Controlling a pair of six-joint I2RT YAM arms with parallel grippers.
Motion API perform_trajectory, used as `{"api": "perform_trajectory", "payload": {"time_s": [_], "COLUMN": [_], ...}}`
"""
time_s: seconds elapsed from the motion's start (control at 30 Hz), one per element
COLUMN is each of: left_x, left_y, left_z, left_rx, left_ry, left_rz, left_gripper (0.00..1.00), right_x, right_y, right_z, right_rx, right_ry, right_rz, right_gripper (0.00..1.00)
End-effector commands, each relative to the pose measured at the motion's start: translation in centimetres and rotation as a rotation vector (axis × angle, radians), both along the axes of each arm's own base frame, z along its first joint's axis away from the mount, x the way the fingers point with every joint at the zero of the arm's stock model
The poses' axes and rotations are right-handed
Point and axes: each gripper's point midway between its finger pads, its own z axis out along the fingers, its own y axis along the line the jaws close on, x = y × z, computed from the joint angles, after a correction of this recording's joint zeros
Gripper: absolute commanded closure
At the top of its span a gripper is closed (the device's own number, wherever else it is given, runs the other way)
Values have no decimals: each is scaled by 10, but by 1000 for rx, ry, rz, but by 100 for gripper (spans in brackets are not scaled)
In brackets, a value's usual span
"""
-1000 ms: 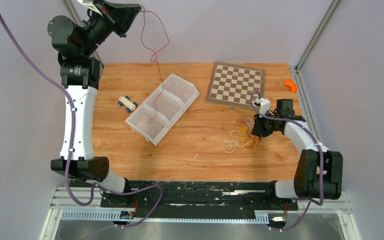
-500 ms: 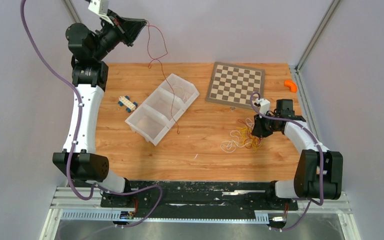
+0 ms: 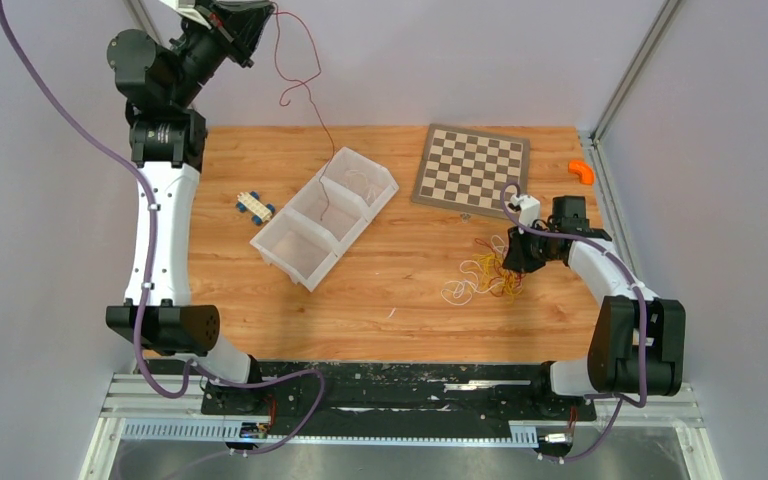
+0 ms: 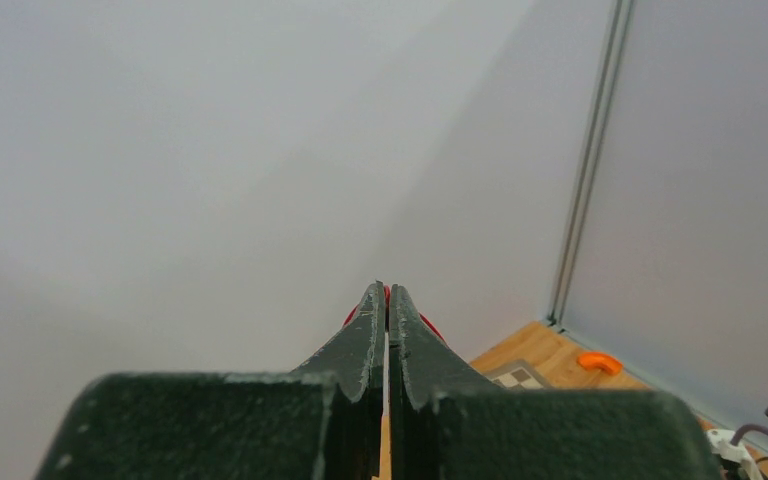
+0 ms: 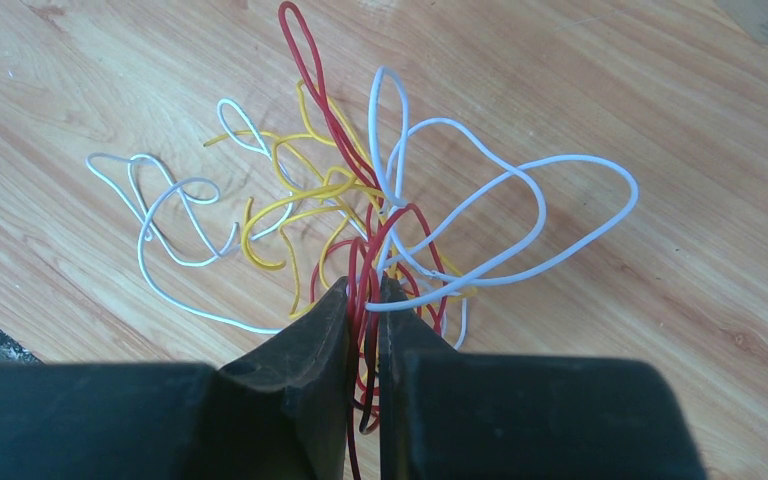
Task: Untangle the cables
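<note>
- While the left hand (image 3: 252,14) is raised high at the far left, its jaws are pressed together on a single dark red cable (image 3: 305,92). In the left wrist view a sliver of red shows at the fingertips.
- Below this hand the cable hangs in loose bends, and its free end drops toward the clear divided tray (image 3: 300,195) well beneath and to the right. Whether the end rests inside a compartment or only hangs above it cannot be told from overhead.
- Low over the wooden surface (image 3: 260,290), the right hand (image 5: 365,292) is narrowed to a slit and pinches several red strands at the near edge of the tangle (image 5: 360,200).
- Just ahead of the right fingertips, yellow, white and red loops fan out across the surface, crossing one another; none appears fully separate.
- Step in hand, as judged: one red cable is free of the knot and is being delivered to the tray, while the right hand anchors the remainder.
- Next move, as judged: bring the left hand down over one compartment before releasing. So fine and springy a cable is likely to drape over the tray wall if dropped from height.
</note>
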Motion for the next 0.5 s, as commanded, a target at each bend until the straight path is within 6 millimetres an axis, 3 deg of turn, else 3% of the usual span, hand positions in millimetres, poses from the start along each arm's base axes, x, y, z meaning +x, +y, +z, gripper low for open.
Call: {"api": "perform_trajectory", "payload": {"time_s": [0.0, 0.1, 0.13, 0.17, 0.2, 0.23, 0.27, 0.3, 0.33, 0.43, 0.47], "left_x": [17, 16, 22, 14, 18, 9, 10, 0, -1, -16, -17], "left_y": [22, 16, 15, 11, 10, 6, 5, 1, 0, -5, -6], "left_z": [-9, -37, -61, -66, -92, -96, -120, -122, -140, -163, -180], "left_rx": [27, 61, 70, 90, 97, 114, 123, 140, 145, 164, 164], "left_ry": [11, 73, 127, 127, 181, 178, 226, 218, 254, 313, 366], "left_rz": [97, 57, 44, 22, 9, -12, -28, -54, -69, -115, -122], "left_gripper": [100, 100, 100, 100, 100, 100, 100, 100, 100, 100, 100], "right_x": [12, 11, 10, 10, 10, 9, 9, 9, 8, 7, 7], "right_y": [3, 2, 2, 2, 2, 1, 1, 0, 0, -1, -1], "right_z": [15, 14, 14, 14, 14, 13, 14, 14, 13, 12, 12], "right_rx": [18, 15, 13, 12, 10, 7, 4, 1, -1, -3, -3], "right_ry": [-48, -46, -45, -45, -47, -45, -47, -48, -46, -43, -42], "right_rz": [23, 22, 21, 21, 22, 21, 22, 23, 23, 26, 27], "right_gripper": [87, 87, 87, 87, 87, 87, 87, 87, 87, 87, 87]}}
